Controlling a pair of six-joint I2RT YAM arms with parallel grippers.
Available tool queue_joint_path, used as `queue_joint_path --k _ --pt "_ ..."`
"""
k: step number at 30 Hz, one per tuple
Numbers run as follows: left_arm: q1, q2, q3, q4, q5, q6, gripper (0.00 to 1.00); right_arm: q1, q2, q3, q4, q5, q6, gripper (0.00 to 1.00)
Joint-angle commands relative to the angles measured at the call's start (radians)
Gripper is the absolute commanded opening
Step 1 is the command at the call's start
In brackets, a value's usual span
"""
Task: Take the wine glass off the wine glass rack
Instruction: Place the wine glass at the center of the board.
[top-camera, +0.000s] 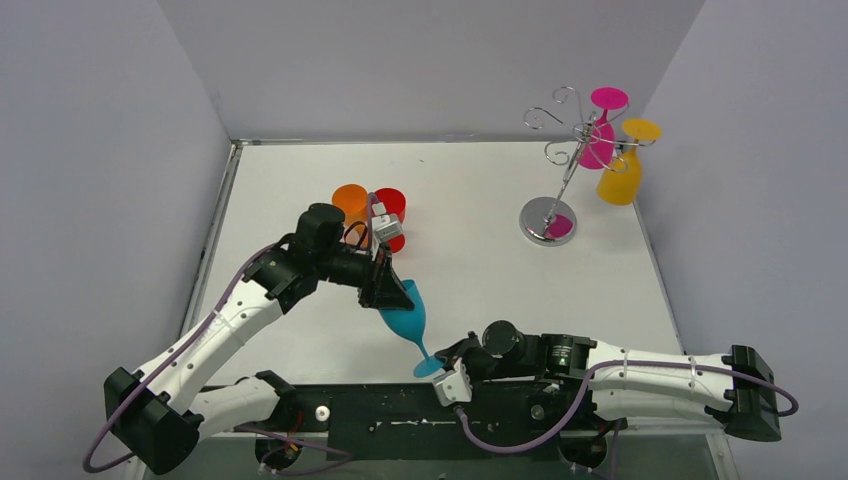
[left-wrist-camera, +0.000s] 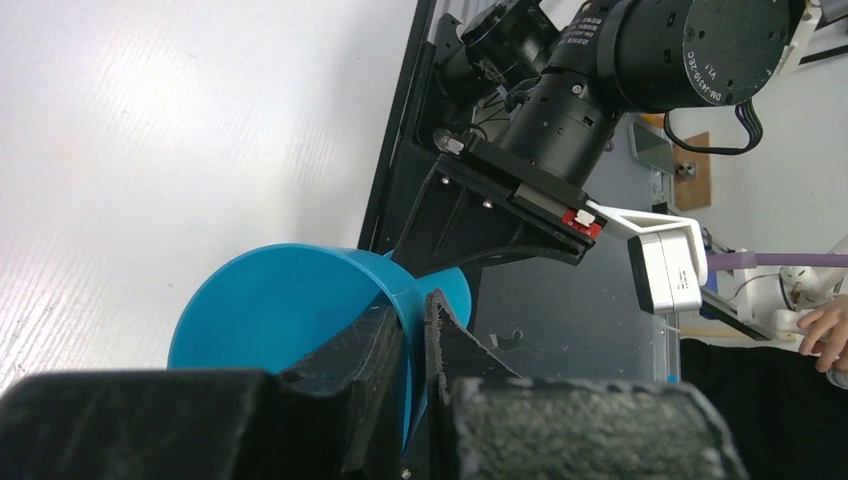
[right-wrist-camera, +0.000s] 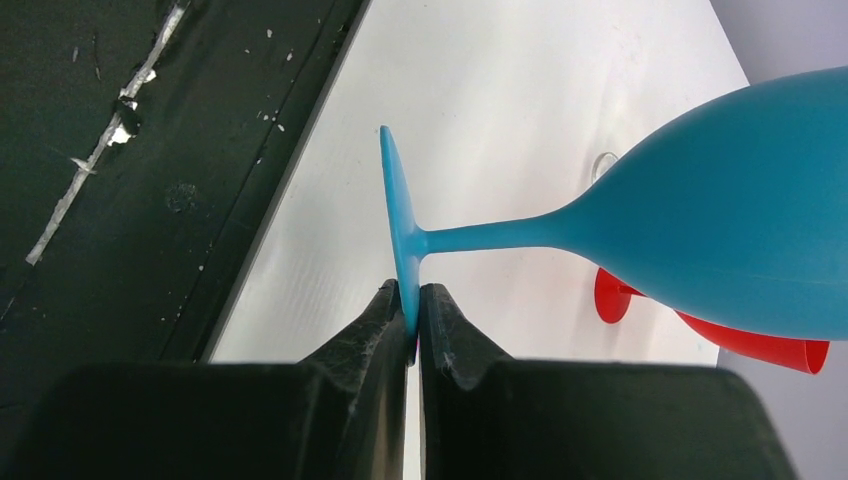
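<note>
Near the table's (top-camera: 480, 180) front edge, the blue wine glass (top-camera: 405, 318) is clamped at its foot by the right gripper (right-wrist-camera: 410, 310) and at its bowl rim by the left gripper (left-wrist-camera: 415, 320). It is judged already clear of the wine glass rack (top-camera: 570, 170) in the far right corner, where a pink glass (top-camera: 600, 140) and a yellow glass (top-camera: 620, 178) are left hanging.

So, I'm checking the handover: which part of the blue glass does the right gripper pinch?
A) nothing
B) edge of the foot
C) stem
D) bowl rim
B: the right gripper is shut on the edge of the round foot of the blue wine glass, while the left gripper clamps the bowl rim.
</note>
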Motion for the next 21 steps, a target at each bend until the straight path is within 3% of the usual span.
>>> queue_joint_path --k 1,7,13,16,21 --pt "-0.036 -0.016 -0.021 -0.011 0.095 0.058 0.01 -0.002 0.0 0.029 0.096 0.036 -0.004 0.0" --pt "-0.039 -0.001 0.03 -0.098 0.055 0.111 0.0 -0.001 0.012 0.038 0.09 0.043 0.013 0.01" --pt "-0.04 -0.016 0.033 -0.105 -0.025 0.113 0.0 0.0 -0.007 -0.007 0.194 0.081 0.063 0.11" --pt "-0.045 -0.015 0.034 -0.112 -0.047 0.102 0.0 0.0 -0.016 -0.017 0.257 0.063 0.109 0.24" --pt "-0.058 -0.028 0.039 -0.129 -0.111 0.134 0.0 0.0 -0.036 -0.027 0.279 0.073 0.129 0.36"
